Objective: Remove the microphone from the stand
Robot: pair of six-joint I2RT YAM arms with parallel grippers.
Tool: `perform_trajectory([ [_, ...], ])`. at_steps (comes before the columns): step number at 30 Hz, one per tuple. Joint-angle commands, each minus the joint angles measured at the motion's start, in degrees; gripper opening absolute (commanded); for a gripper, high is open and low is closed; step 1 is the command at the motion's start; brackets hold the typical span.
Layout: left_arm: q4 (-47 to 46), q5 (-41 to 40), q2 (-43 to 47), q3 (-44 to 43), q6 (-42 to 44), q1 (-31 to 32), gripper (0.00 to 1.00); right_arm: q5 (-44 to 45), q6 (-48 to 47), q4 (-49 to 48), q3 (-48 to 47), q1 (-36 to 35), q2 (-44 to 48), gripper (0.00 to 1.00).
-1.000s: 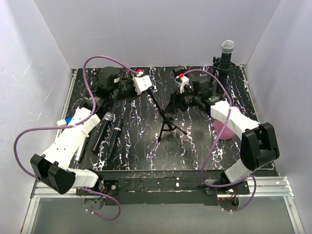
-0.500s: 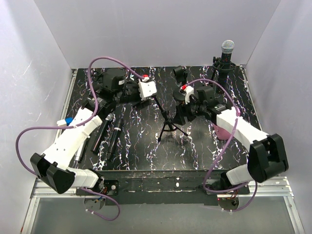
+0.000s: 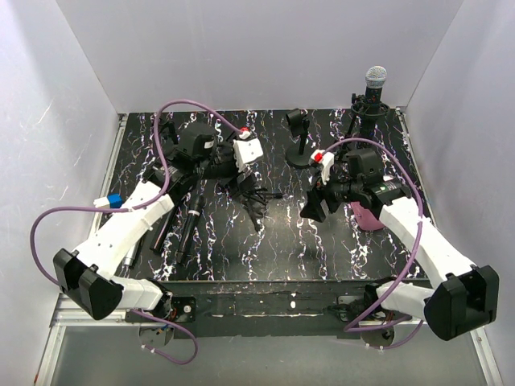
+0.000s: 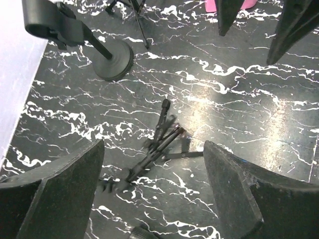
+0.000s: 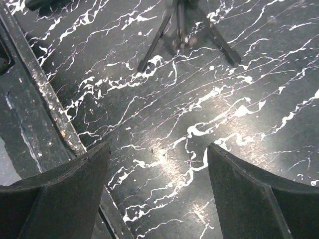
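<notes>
A microphone with a silver grille (image 3: 375,78) sits upright in a black stand (image 3: 364,110) at the back right corner, far from both grippers. A small tripod stand (image 3: 256,201) (image 4: 160,143) lies tipped over mid-table, its legs (image 5: 183,29) at the top of the right wrist view. My left gripper (image 3: 235,183) (image 4: 154,199) hangs open well above it, holding nothing. My right gripper (image 3: 315,207) (image 5: 157,194) is open over bare table to the right of the tripod.
A round-base stand with an empty clip (image 3: 300,137) (image 4: 112,59) stands at the back centre. Two black microphones (image 3: 183,229) lie at the left, partly under my left arm. A pink object (image 3: 368,215) rests beside my right arm. The table's front rail (image 5: 42,94) is close.
My left gripper opened and let go of the tripod stand, which fell flat onto the table. My right arm swung back toward the front right.
</notes>
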State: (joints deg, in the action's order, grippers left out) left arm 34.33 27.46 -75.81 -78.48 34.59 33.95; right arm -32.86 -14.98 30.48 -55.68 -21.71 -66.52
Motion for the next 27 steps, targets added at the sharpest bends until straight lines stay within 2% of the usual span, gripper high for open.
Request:
perform_trajectory([
  [1, -5.0, -3.2, 1.0, 6.2, -5.8, 0.0, 0.80, -5.7, 1.7, -2.2, 1.2, 0.0, -0.3, 0.84],
  [5, -11.6, -6.5, 3.6, 12.0, -13.4, 0.0, 0.80, -8.3, 6.2, -8.0, -2.0, 0.0, -5.3, 0.83],
  [8, -11.5, -18.0, 5.2, 12.3, -25.7, -0.3, 0.82, -7.6, 5.0, -6.3, -6.4, -0.3, -8.1, 0.83],
  [10, -9.6, -22.4, 6.1, 12.6, -33.3, -2.1, 0.82, -6.7, 3.7, -3.9, -9.2, -0.3, -9.8, 0.83],
  [15, -4.1, -18.8, 2.6, 13.3, -51.5, -9.4, 0.79, -4.7, -0.5, -0.9, -13.1, -1.0, -10.6, 0.79],
  [18, -3.3, -16.0, -1.0, 15.6, -57.8, -12.9, 0.77, -1.2, -3.8, -1.5, -17.2, -3.6, -12.7, 0.78],
  [23, -9.4, -15.8, -0.5, 20.1, -59.3, -14.3, 0.76, 0.0, -4.6, -3.3, -24.7, -7.7, -20.2, 0.70],
  [25, -11.5, -13.1, -0.9, 20.6, -53.6, -14.3, 0.77, 2.4, -4.2, -5.4, -25.5, -10.0, -22.7, 0.69],
  [27, -9.8, -17.1, -1.3, 19.4, -49.8, -14.3, 0.79, 2.2, -3.7, -5.4, -27.5, -11.9, -25.0, 0.69],
])
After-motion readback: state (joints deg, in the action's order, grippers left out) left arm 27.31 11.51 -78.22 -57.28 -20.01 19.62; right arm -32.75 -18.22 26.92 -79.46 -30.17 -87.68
